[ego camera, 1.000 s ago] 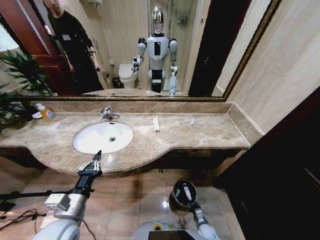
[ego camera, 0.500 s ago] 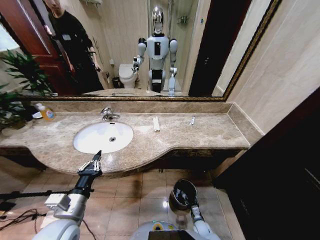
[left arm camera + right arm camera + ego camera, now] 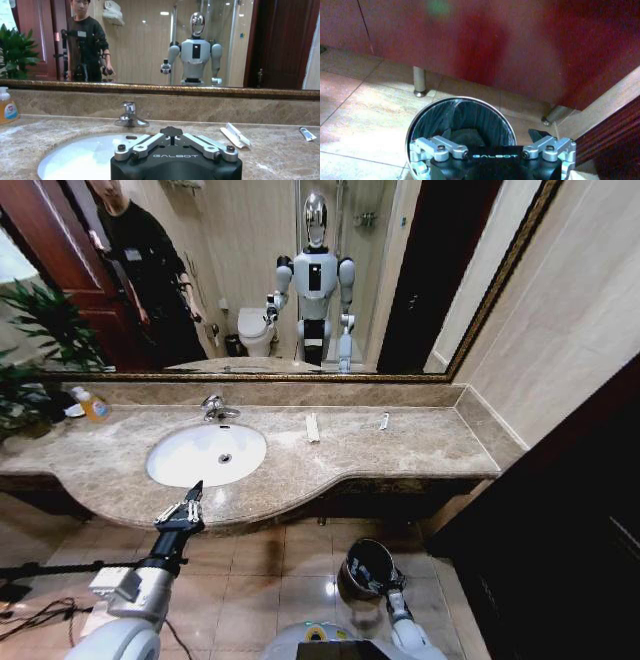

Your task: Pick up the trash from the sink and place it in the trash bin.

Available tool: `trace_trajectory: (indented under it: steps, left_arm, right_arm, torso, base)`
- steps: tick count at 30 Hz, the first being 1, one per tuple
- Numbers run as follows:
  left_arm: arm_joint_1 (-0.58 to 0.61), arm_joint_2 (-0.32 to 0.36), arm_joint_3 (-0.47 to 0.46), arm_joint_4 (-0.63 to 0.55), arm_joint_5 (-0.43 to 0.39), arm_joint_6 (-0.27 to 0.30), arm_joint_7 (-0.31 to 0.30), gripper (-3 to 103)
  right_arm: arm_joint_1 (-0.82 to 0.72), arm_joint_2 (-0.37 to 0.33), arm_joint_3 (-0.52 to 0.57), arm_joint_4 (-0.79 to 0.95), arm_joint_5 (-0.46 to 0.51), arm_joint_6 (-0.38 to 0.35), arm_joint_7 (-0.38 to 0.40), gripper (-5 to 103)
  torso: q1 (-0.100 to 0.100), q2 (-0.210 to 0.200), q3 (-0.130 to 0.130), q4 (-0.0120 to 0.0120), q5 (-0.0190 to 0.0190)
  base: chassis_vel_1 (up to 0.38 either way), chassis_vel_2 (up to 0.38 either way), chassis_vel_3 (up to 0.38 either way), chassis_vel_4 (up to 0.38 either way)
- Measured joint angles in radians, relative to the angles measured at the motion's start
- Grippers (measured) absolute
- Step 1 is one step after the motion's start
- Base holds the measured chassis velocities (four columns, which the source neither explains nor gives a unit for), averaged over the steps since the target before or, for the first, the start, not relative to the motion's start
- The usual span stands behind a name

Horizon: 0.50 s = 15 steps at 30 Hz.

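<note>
Trash lies on the beige marble countertop (image 3: 400,448) rather than in the sink (image 3: 206,454): a flat white packet (image 3: 312,428) and, farther toward the robot's right, a small white tube with a blue cap (image 3: 384,421). The basin itself looks bare. The left gripper (image 3: 193,496) hovers at the counter's front edge before the basin, jaws closed, holding nothing. The right gripper (image 3: 492,150) hangs over the lined trash bin (image 3: 366,568) on the tiled floor, jaws wide apart and empty.
</note>
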Motion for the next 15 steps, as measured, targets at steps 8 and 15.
trace_trajectory:
  steps: [8, 15]
  left_arm:
    - [0.0, 0.0, 0.0, 0.0, 0.0, 0.0, 0.0, 0]
    - [0.0, 0.0, 0.0, 0.0, 0.0, 0.0, 0.0, 0]
  right_arm:
    - [-0.01, -0.002, -0.002, 0.01, 0.002, 0.0, -0.001, 100]
    - [-0.026, -0.011, -0.003, 0.038, 0.017, -0.001, -0.002, 100]
  torso:
    - [0.0, 0.0, 0.0, 0.0, 0.0]
    - [0.0, 0.0, 0.0, 0.0, 0.0]
  base:
    - [0.0, 0.0, 0.0, 0.0]
    - [0.0, 0.0, 0.0, 0.0]
